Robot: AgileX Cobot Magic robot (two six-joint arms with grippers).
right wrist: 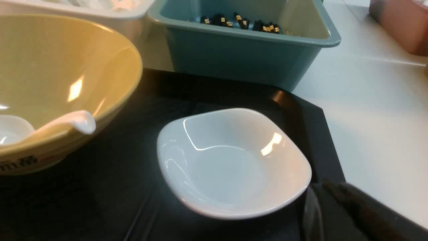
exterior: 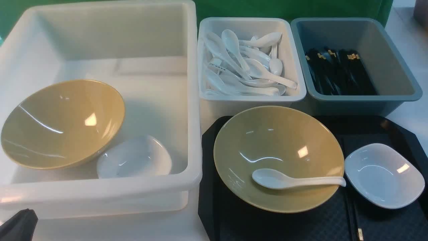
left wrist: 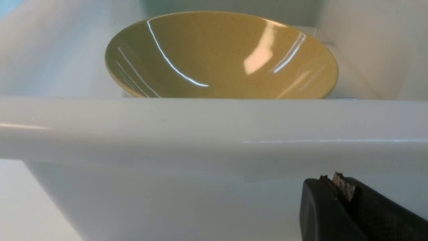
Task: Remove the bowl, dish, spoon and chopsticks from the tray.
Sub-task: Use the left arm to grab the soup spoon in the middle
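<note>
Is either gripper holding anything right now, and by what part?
Left gripper: shut, empty, outside the big bin. Right gripper: empty, in the air, clear of the dish.

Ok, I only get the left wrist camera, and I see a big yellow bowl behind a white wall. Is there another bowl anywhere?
Observer: Yes, a second yellow bowl sits on the black tray, to the right of your white bin.
Operator: Is anything in it?
Observer: A white spoon lies inside, with its handle resting on the rim.
Operator: What else is on that tray?
Observer: A small white dish, right of the bowl.
</note>
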